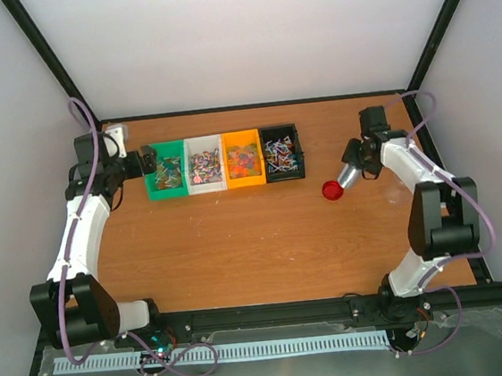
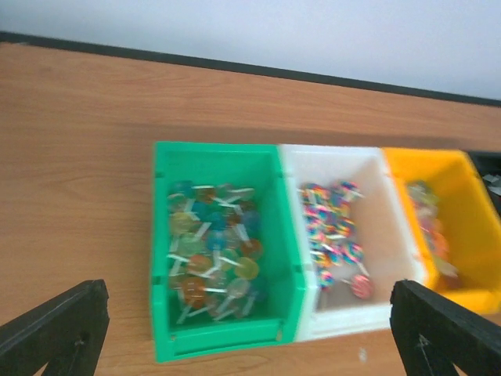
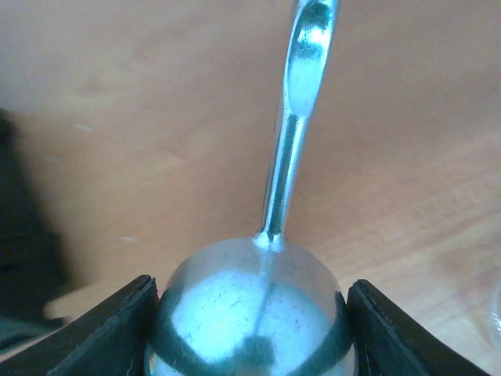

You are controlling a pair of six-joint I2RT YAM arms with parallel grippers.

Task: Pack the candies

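Brown wood-grain tabletop (image 1: 239,243), smooth and matt, sits inside a booth of plain white walls framed by black posts, with two white-and-black robot arms bolted at its near edge. A glossy green bin (image 1: 167,196) of moulded plastic, rectangular with a low front lip, heads a row at the far side of the table. A white bin (image 1: 206,190) touches its right wall, and an orange bin (image 1: 246,184) and a black bin (image 1: 285,177) follow in the same line farther from it. The candies (image 2: 211,251) fill all four. Those in the green bin are small, round and translucent, in teal, amber and green, with pale stick-like ends. Those one bin over are striped pink and blue, though the wrist view is too blurred for any wrapper print to be read. The left gripper (image 1: 149,158) hangs just beside the green bin's outer left wall, its black fingers spread wide and grasping nothing. Well apart from the green bin, beyond the black end of the row, the right gripper (image 3: 249,309) is clamped on a polished metal scoop (image 3: 293,157). Its fingers press either side of the rounded bowl, and the slim handle points away. A red lid (image 1: 332,189), round and flat on the table, lies just beside the scoop, on the side nearer the green bin.
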